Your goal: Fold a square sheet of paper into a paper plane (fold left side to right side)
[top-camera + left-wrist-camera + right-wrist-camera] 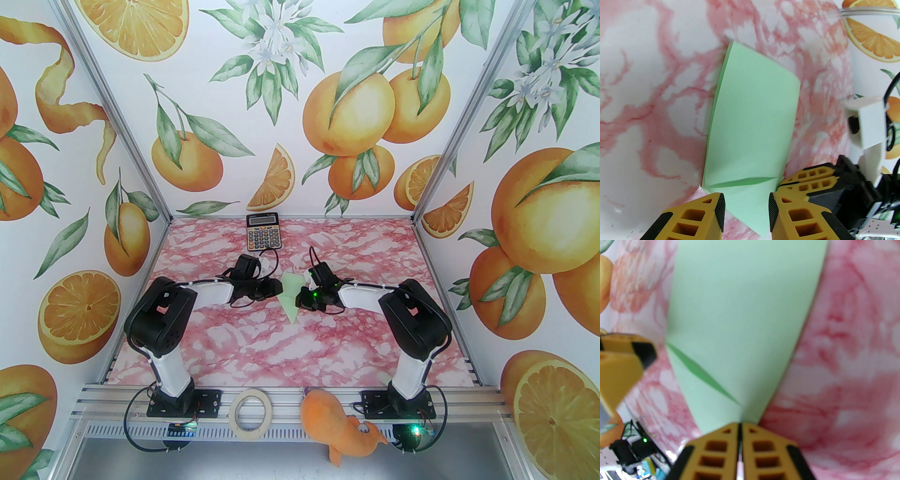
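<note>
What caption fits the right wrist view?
Right claw pinches a corner of the folded pale green paper over the pink marbled table.

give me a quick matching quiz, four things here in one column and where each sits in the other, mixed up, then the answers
1 calculator
2 tape
3 plush
4 paper

a near rail, by the left arm base
b table's far edge
c table's middle
d near rail, by the right arm base

Pairs: 1-b, 2-a, 3-d, 4-c

A robot test booth: aluminium frame [117, 117], walls [300, 56] printed with oranges, pink marbled bench [281, 347], left arm [164, 323] and right arm [415, 323] bolted to the bottom rail [117, 391].
</note>
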{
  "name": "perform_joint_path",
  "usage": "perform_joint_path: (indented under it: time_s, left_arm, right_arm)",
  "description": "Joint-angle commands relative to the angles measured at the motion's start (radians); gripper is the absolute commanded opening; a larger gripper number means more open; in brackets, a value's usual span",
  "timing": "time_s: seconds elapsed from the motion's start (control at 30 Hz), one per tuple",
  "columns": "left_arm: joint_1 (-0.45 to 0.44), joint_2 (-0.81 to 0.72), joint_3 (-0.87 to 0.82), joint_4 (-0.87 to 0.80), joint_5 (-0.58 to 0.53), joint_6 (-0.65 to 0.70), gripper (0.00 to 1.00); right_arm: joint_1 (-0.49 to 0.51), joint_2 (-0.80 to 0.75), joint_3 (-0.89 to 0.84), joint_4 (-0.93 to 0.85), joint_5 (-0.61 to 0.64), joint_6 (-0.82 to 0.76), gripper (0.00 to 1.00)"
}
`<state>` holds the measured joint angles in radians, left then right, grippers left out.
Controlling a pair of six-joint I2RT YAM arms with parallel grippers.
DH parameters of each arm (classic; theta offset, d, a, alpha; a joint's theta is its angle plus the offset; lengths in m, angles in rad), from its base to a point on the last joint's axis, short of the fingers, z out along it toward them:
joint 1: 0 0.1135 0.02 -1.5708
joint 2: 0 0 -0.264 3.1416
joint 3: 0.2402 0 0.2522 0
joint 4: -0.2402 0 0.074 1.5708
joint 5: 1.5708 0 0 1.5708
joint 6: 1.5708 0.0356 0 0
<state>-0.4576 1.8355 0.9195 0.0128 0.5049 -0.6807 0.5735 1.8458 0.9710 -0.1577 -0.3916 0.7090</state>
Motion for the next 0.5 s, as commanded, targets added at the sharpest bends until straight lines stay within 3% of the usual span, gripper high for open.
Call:
perform_joint_path:
  time_s: [0.0,0.27,0.47]
  left_arm:
    - [-0.006,0.026,0.008,0.026,0.011,0.01,0.38]
    - [-0.007,-0.002,0.008,-0.035,-0.073,0.035,0.38]
    - [-0.007,-0.029,0.01,-0.057,-0.119,0.039,0.38]
  right_arm:
    - [-0.006,0.023,0.016,-0.014,0.024,-0.014,0.1]
    - [-0.006,0.028,0.01,-0.008,0.023,-0.01,0.08]
    - [-0.006,0.038,0.008,-0.021,0.042,-0.009,0.01]
